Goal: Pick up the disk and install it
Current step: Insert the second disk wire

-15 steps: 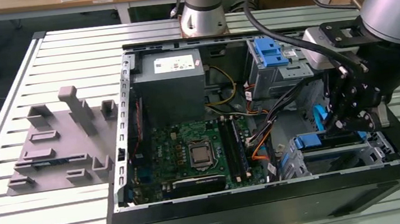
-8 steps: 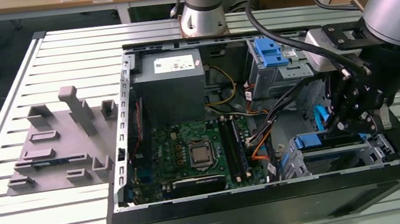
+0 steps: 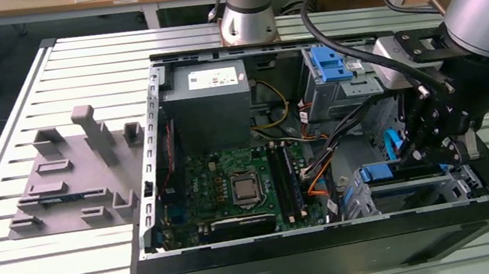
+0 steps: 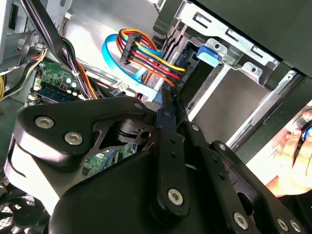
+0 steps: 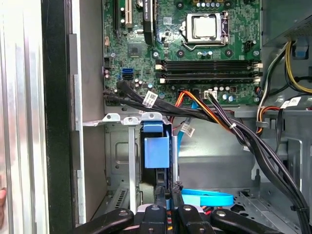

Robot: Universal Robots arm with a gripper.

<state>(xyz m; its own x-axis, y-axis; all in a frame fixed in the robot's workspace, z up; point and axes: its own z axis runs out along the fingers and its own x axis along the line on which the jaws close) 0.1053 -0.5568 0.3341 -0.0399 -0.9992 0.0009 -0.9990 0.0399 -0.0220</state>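
Installing is the step in hand: left to right across the exterior view lie the grey fixture plate (image 3: 70, 181), the motherboard (image 3: 236, 186), then the end effector (image 3: 435, 146), pressed together on the disk (image 5: 157, 151) standing edgewise in its bay near the case's front corner. Seating it fully calls for a straight push.

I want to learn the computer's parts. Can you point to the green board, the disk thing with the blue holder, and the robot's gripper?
green board (image 3: 231, 180), exterior view, on its middle near the processor socket.
disk (image 5: 157, 152), first wrist view, on its blue carrier's face in the bay.
gripper (image 5: 168, 192), first wrist view, between its fingertips.
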